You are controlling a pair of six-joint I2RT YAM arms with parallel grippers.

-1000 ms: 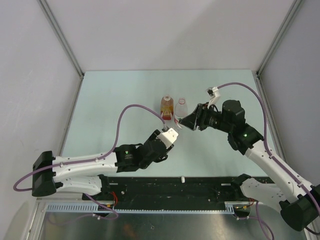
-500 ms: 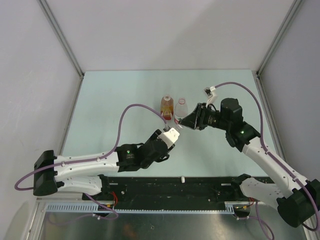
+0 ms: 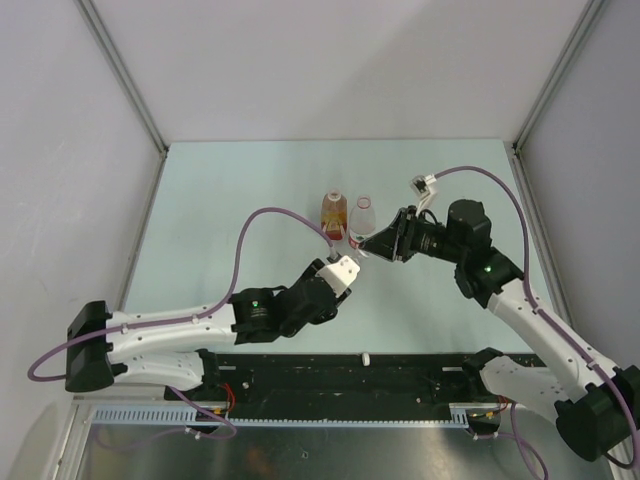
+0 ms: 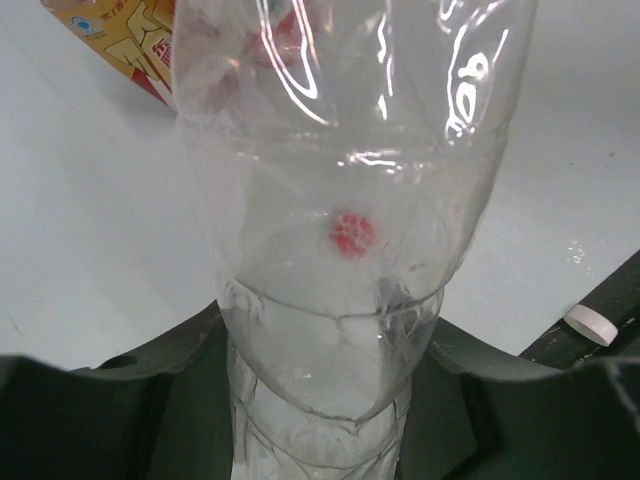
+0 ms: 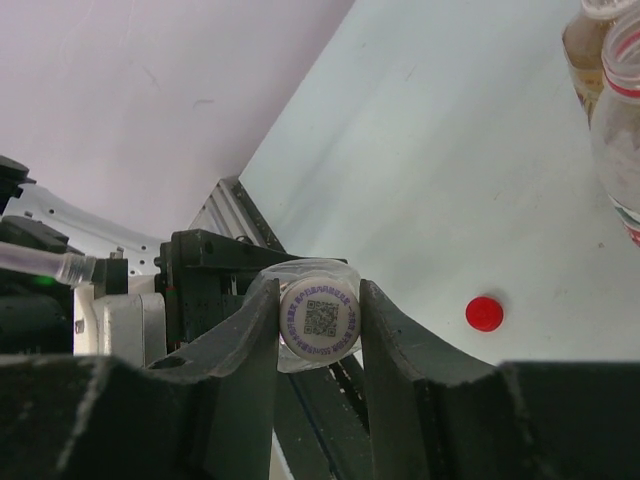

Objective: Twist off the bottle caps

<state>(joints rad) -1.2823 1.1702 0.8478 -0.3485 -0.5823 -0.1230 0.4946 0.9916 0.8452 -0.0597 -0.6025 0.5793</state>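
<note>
My left gripper (image 3: 344,264) is shut on the plain transparent bottle (image 4: 330,180), which fills the left wrist view between the dark jaws. My right gripper (image 3: 369,245) meets it head-on and is shut on that bottle's white cap (image 5: 320,318), which bears a purple QR code. A loose red cap (image 5: 483,313) lies on the table; it also shows through the bottle in the left wrist view (image 4: 352,232). The amber bottle (image 3: 334,211) and the red-and-white label bottle (image 3: 364,214) stand upright just behind the grippers.
A loose white cap (image 3: 367,357) lies on the black rail (image 3: 300,370) at the table's near edge, also in the left wrist view (image 4: 592,322). Grey walls enclose the pale table (image 3: 230,190) on three sides.
The right gripper has just closed on the white cap. The left gripper and the bottle have barely moved.
</note>
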